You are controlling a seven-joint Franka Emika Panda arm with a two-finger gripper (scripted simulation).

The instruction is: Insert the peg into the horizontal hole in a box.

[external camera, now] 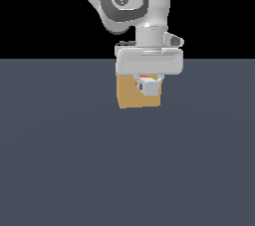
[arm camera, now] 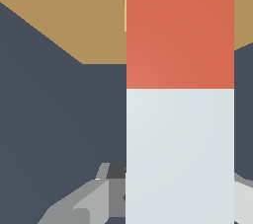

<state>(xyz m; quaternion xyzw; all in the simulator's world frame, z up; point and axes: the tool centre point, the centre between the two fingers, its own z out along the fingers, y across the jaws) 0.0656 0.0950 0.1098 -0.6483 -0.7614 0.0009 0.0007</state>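
**Peg held level at the face of the box**

Nearest the wrist camera: the peg (arm camera: 180, 119), filling much of that view, white along the near stretch, orange-red along the far stretch, with a sharp line between the two colours. Gripped on the white part by the pincer (arm camera: 148, 203), grey fingers (arm camera: 84, 201) pressed in from either side low in the wrist view, so clenched on the peg. Beyond the orange-red end, the tan box (arm camera: 74, 16), its lower edge meeting the dark grey-blue surface (arm camera: 49, 119).

From the exterior view: arm reaching down from above, pale pincer body hanging directly in front of the box (external camera: 130, 95) and covering its upper part. Peg (external camera: 147, 83) seen nearly end-on, a small white square with a sliver of orange-red showing just above, set against the box's face near the middle. Hole hidden behind the peg and the pincer (external camera: 147, 81); cannot tell whether the orange-red tip is already inside or only touching the face. Box resting on the surface (external camera: 60, 160), slightly turned.
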